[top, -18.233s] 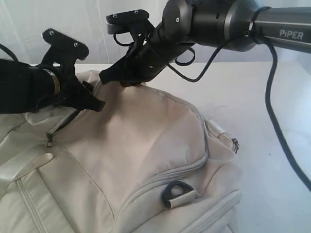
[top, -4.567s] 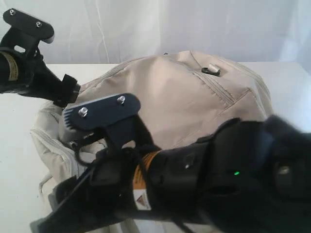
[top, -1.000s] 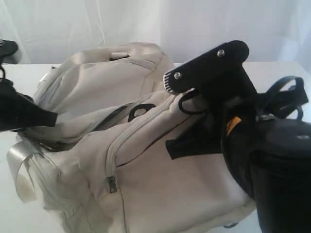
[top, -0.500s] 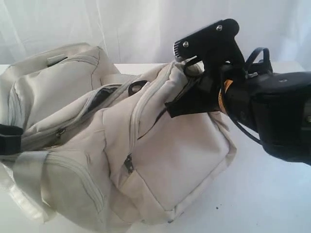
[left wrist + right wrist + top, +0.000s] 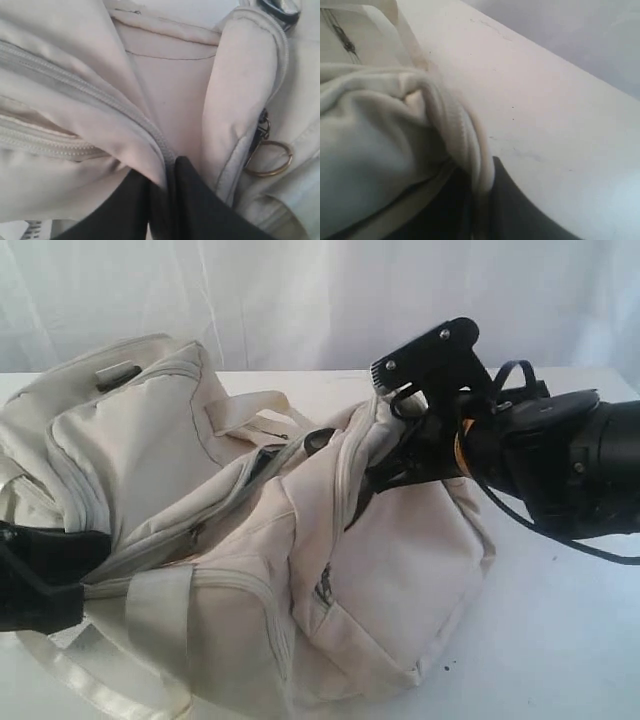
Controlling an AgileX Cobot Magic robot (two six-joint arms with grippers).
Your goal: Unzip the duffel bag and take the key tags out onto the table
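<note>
The duffel bag (image 5: 200, 520) lies on the table (image 5: 560, 640), its zip apparently part-open. Its fabric is pinched by the left gripper (image 5: 167, 172) and, at the right, by the right gripper (image 5: 480, 185). No key tags are seen, so their removal is judged outstanding.

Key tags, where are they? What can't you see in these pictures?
- Key tags: in no view; fabric of the duffel bag hides whatever is inside.
- Left gripper: cut off by the exterior view's left edge; its wrist view shows only its tips pinching fabric.
- Right gripper: tips buried in a bag fold, exterior view.
- Bag's inside: only a dark slit, exterior view.
</note>
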